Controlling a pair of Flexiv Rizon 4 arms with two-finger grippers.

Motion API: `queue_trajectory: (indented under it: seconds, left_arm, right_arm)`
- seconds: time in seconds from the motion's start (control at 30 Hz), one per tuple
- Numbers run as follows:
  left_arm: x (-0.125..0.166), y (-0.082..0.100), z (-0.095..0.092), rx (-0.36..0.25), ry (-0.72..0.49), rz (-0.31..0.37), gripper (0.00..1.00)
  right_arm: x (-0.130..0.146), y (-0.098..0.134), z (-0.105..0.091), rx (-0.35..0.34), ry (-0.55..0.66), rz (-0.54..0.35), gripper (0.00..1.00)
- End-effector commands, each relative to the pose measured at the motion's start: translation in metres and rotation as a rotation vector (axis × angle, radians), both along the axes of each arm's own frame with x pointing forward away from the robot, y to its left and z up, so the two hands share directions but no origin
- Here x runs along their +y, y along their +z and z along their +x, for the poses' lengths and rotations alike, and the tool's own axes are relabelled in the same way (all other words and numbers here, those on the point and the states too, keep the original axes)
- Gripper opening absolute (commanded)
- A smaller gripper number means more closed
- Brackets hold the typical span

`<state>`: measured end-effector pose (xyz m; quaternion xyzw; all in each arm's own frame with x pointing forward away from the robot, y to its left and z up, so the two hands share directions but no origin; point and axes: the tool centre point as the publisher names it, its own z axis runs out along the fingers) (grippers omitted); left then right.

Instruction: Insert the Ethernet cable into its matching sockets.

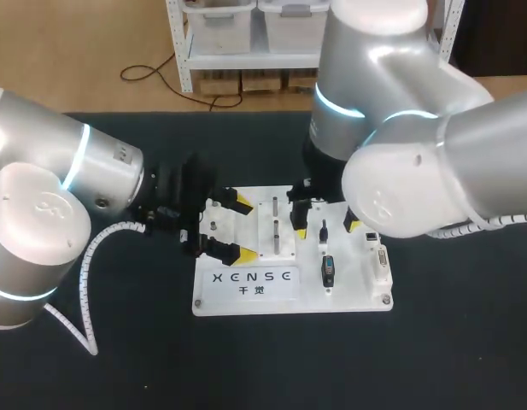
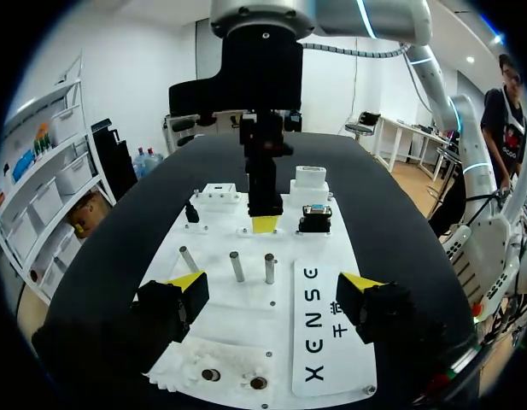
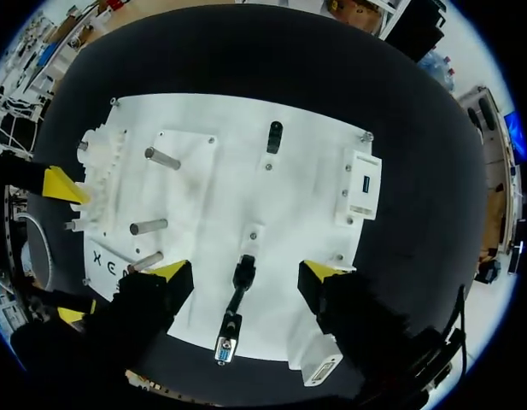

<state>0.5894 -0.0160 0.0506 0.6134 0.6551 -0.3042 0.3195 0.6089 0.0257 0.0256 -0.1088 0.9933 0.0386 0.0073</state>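
A white socket board (image 1: 246,295) lies mid-table. On its right part lies the short black Ethernet cable (image 1: 328,272). In the right wrist view the cable's black plug (image 3: 243,273) sits between the yellow tips of my right gripper (image 3: 243,270). That gripper is open, with a gap on both sides of the plug, and the cable's other end (image 3: 226,346) is near the board's edge. A small black socket (image 3: 274,135) lies ahead of the plug. My left gripper (image 2: 272,282) is open over the board's left end, its tips astride the board's raised white part (image 2: 220,363).
Three metal pegs (image 2: 237,265) stand on the board ahead of the left gripper. White connector blocks (image 3: 363,184) line the board's right edge. My right gripper (image 1: 327,228) hangs low over the board, and dark table (image 1: 272,367) surrounds it.
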Motion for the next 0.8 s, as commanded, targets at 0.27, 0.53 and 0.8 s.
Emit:
queue_trajectory:
  seconds: [0.27,0.53,0.8]
  left_arm:
    - [0.0008,-0.0017,0.0002,-0.003,-0.001,-0.006,1.00]
    - [0.0008,-0.0017,0.0002,-0.003,-0.001,-0.006,1.00]
    - [0.0008,-0.0017,0.0002,-0.003,-0.001,-0.006,1.00]
  right_arm:
    - [0.0033,-0.0050,0.0026,0.000,0.004,-0.020,0.43]
    - [0.0016,-0.0059,0.0025,-0.004,0.015,-0.025,0.14]
    - [-0.0026,-0.0001,0.0040,-0.011,0.019,-0.031,0.00]
